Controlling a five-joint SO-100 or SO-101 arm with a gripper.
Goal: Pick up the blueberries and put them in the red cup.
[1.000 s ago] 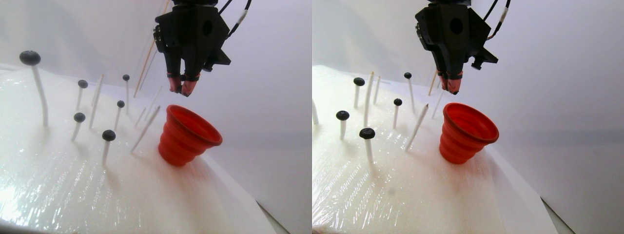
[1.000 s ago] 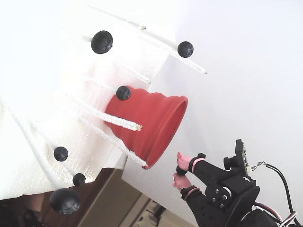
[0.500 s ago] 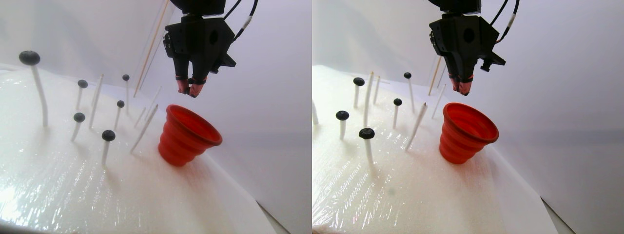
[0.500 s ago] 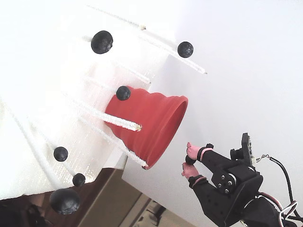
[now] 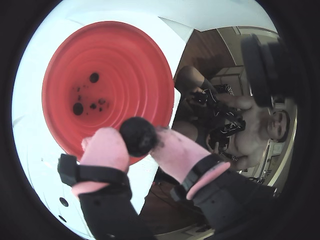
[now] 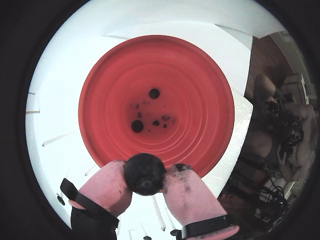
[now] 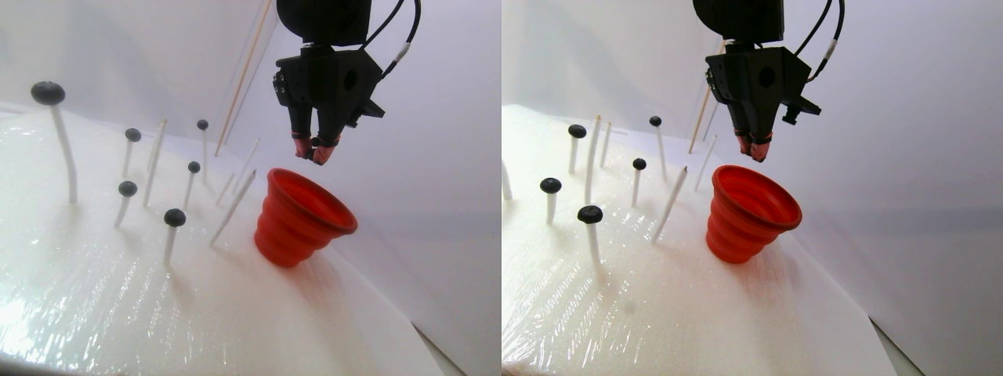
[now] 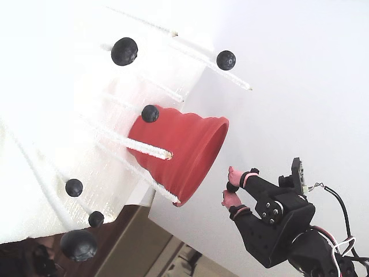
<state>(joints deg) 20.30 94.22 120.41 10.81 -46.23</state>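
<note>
1. Here, in the stereo pair view, from left to right: the white foam bed (image 7: 117,305) fills the left and lower part, with thin white sticks (image 7: 64,153) standing in it, several with blueberries (image 7: 48,92) on their tips. Some sticks are bare, and one (image 7: 233,207) leans just beside the red cup (image 7: 302,219).
2. The cup stands tilted near the right edge of the foam, where the surface drops away. To the right of it there is only the plain white wall (image 7: 439,117), so the room there is open.
3. The gripper (image 7: 314,153) hangs over the cup's mouth, apart from the rim. In the fixed view the gripper (image 8: 230,187) is beside the open mouth of the red cup (image 8: 190,153), with a clear gap between them.
4. No brand, label or readable writing shows in any view.
5. In both wrist views, the pink-covered fingers (image 5: 102,150) (image 6: 107,187) pinch one dark berry (image 5: 138,136) (image 6: 145,173) between their tips. The berry sits at the fingertips, over the near rim of the cup (image 6: 100,100).
6. Inside the cup, dark spots (image 6: 137,126) lie on the bottom; whether they are berries or stains, I cannot tell.
</note>
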